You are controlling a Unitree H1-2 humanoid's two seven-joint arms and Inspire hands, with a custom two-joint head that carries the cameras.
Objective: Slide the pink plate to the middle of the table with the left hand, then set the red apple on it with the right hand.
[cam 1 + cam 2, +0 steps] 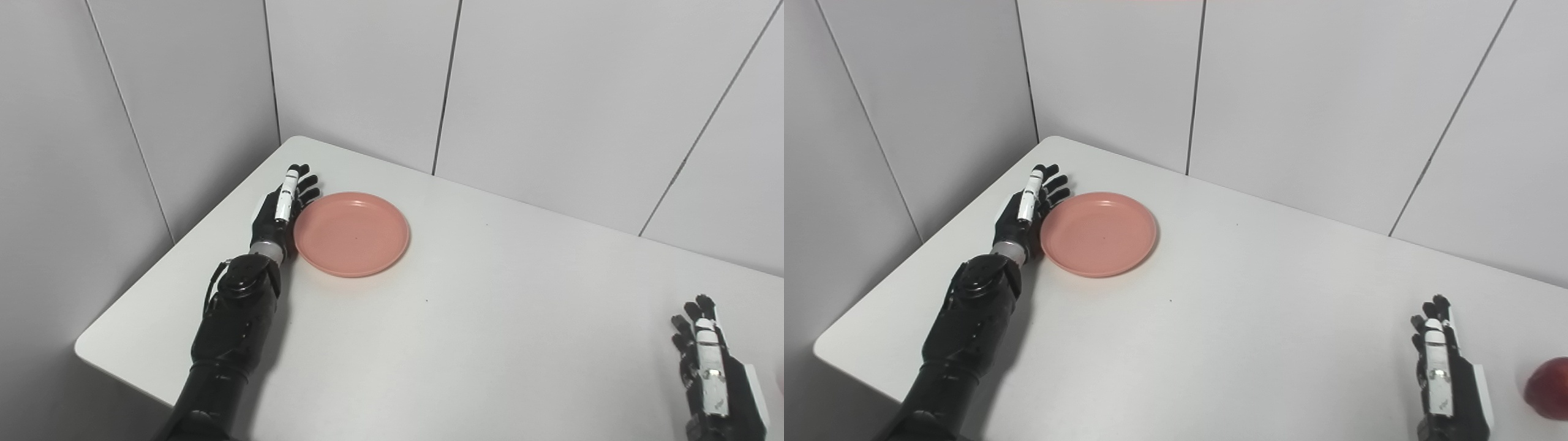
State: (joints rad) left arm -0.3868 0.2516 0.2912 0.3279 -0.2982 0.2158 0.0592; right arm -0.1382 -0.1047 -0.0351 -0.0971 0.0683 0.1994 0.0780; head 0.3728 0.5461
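The pink plate (351, 233) lies flat on the white table (490, 318), toward its far left. My left hand (283, 205) is open, fingers straight, edge-on against the plate's left rim. The red apple (1548, 380) sits at the right edge of the right eye view, near the table's front right; the left eye view shows only a sliver of it. My right hand (1442, 367) is open and empty, resting low just left of the apple, a small gap between them.
Grey wall panels (367, 79) close off the table's far and left sides. The table's left corner edge (82, 349) is near my left forearm. Bare tabletop lies between the plate and the right hand.
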